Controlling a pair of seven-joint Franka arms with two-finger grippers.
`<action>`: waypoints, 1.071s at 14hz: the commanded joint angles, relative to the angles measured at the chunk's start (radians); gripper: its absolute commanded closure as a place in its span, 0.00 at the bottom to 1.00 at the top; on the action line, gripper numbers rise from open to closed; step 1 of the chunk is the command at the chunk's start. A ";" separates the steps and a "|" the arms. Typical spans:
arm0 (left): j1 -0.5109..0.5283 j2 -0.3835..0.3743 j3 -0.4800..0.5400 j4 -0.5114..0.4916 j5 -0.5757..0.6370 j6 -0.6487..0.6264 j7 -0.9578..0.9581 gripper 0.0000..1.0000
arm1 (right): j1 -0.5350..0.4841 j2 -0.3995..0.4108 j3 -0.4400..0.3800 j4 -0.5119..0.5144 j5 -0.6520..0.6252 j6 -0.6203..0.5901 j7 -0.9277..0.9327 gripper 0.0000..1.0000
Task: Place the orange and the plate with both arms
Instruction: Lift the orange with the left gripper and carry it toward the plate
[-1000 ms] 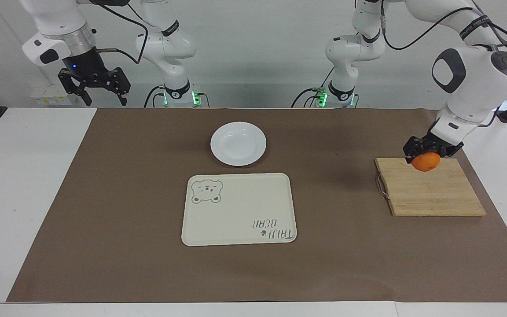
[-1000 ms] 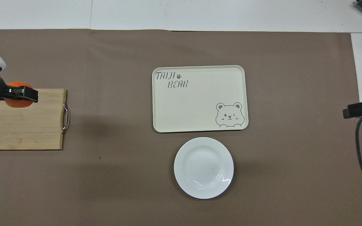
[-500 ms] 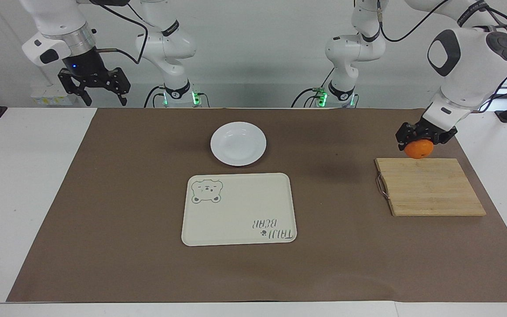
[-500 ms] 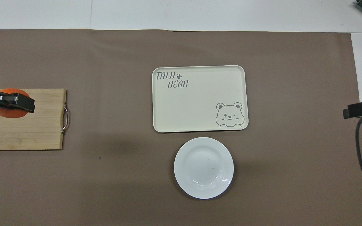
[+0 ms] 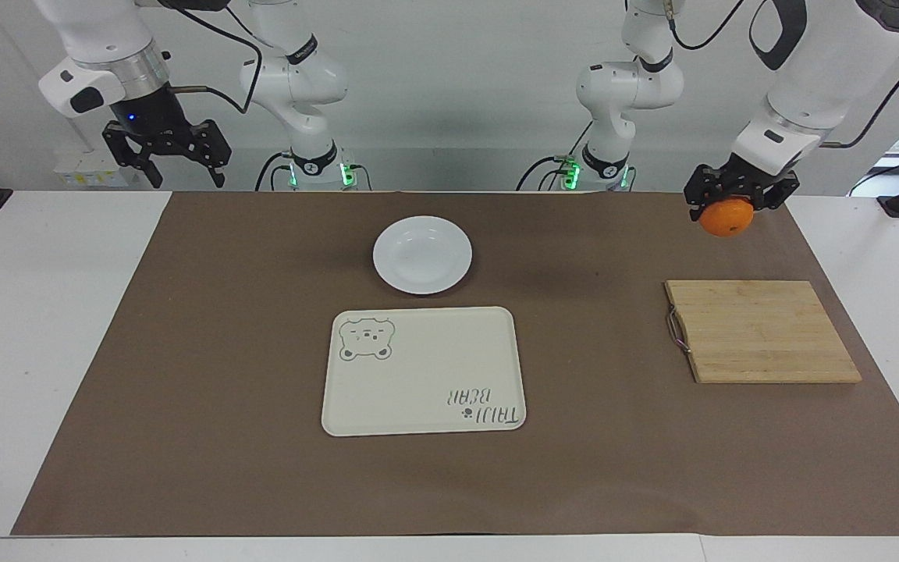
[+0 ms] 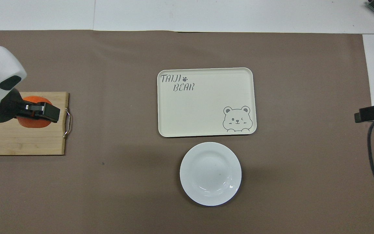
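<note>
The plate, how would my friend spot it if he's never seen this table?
Find the big brown mat covering the table, then the cream bear tray in its middle. The plate sits beside that tray, nearer the robots. It is the only round, plain white dish.

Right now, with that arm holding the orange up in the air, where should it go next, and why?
Probably sideways toward the table's middle. The left gripper is shut on the small round orange fruit, lifted clear above the wooden cutting board. The round white plate and the cream rectangular bear tray lie empty there. The right gripper waits, fingers open.
</note>
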 commanded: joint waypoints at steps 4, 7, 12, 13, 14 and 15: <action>-0.201 -0.022 -0.023 -0.082 0.000 0.078 -0.236 1.00 | -0.004 -0.014 0.002 -0.005 -0.006 -0.009 -0.018 0.00; -0.318 -0.022 -0.023 -0.132 -0.003 0.155 -0.339 1.00 | -0.002 -0.014 0.002 -0.005 -0.006 -0.009 -0.018 0.00; -0.471 0.009 -0.023 -0.205 -0.003 0.286 -0.460 1.00 | -0.004 -0.014 0.002 -0.005 -0.006 -0.009 -0.018 0.00; -0.493 0.010 -0.023 -0.245 -0.002 0.340 -0.474 1.00 | -0.004 -0.014 0.002 -0.005 -0.006 -0.009 -0.018 0.00; -0.516 0.015 -0.023 -0.266 -0.002 0.372 -0.483 1.00 | -0.004 -0.014 0.002 -0.005 -0.006 -0.009 -0.020 0.00; -0.545 0.031 -0.021 -0.283 -0.002 0.396 -0.496 1.00 | -0.004 -0.014 0.002 -0.005 -0.006 -0.009 -0.018 0.00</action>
